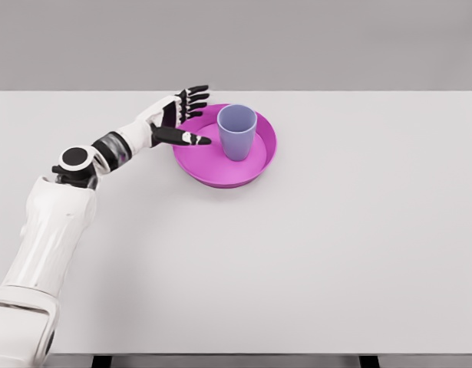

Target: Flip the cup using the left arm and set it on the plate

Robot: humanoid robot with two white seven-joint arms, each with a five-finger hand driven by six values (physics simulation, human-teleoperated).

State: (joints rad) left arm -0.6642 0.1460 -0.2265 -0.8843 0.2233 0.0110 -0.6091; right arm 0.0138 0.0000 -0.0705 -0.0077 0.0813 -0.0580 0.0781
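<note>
**Lilac cup upright on the magenta plate, hand off it**

Lilac-blue, mouth up, the cup (237, 131) stands inside the plate (191, 159), a little toward twelve o'clock from the plate's middle. The left hand (179, 116) hangs at the plate's nine o'clock rim, fingers spread and holding nothing, thumb stretched over the rim toward the cup but clear of it. The white arm runs back to seven o'clock across the pale table (335, 245).

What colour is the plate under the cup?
The plate is bright pink-purple; the head view shows it well.
</note>
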